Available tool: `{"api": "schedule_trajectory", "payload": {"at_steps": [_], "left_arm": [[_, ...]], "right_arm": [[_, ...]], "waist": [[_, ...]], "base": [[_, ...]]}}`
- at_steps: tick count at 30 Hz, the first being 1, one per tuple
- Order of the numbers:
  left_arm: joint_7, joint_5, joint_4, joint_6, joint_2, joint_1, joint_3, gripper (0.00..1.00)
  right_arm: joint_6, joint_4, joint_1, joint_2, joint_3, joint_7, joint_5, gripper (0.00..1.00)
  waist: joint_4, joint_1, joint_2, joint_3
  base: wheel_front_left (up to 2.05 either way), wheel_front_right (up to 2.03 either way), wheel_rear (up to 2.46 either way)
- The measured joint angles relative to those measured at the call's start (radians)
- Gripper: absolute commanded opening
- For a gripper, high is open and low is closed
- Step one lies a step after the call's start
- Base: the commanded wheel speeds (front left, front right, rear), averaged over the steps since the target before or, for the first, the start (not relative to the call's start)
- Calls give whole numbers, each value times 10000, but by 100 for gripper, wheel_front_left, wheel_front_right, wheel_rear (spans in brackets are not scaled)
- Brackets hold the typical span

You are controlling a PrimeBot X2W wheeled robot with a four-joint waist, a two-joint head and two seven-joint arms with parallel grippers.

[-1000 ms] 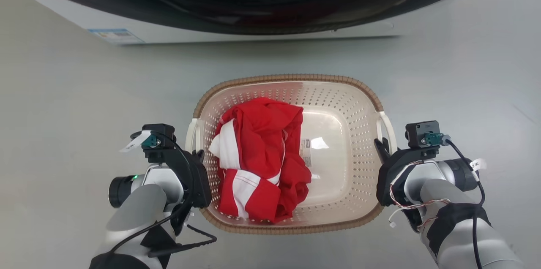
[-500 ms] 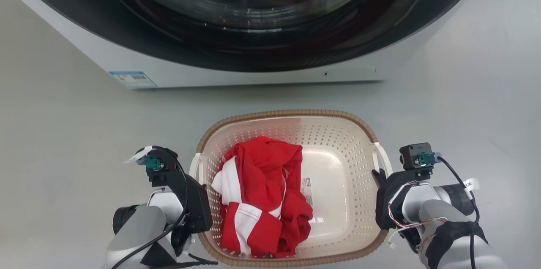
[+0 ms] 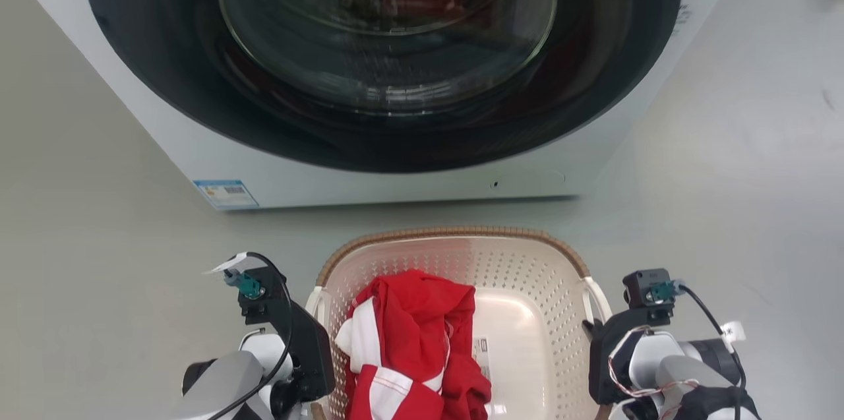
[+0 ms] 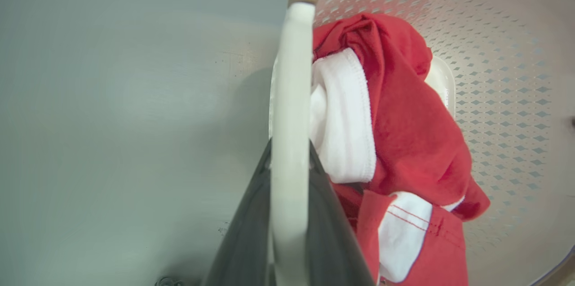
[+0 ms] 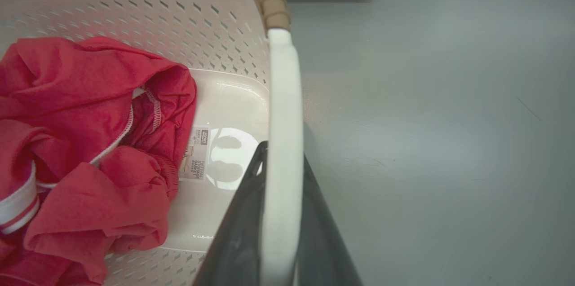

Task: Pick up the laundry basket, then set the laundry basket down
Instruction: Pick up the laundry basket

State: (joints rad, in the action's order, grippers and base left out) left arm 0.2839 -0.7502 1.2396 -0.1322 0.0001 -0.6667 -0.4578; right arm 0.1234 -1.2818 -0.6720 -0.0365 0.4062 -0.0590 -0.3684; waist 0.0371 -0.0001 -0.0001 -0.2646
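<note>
One laundry basket [image 3: 527,262], lower centre of the head view, containing red-and-white garment [image 3: 409,321]; left gripper [image 4: 289,156] pinching left loop handle [image 4: 289,75]; right gripper [image 5: 283,160] pinching right loop handle [image 5: 283,88].

White washing machine [image 3: 395,188], dark round door [image 3: 386,44]; crumpled red-white garment [image 3: 409,334]; grey floor [image 3: 99,275].

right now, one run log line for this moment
left gripper: shut on laundry basket | right gripper: shut on laundry basket | load: red-white garment | ahead: washing machine
</note>
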Motion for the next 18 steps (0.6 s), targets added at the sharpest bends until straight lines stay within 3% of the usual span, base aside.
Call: {"api": "schedule_trajectory", "payload": {"at_steps": [18], "left_arm": [[1106, -594, 132, 0, 10, 791, -389, 0]], "right_arm": [[79, -105, 919, 65, 71, -779, -332, 0]], "waist": [[11, 0, 1, 2043]], "base": [[0, 0, 0]]}}
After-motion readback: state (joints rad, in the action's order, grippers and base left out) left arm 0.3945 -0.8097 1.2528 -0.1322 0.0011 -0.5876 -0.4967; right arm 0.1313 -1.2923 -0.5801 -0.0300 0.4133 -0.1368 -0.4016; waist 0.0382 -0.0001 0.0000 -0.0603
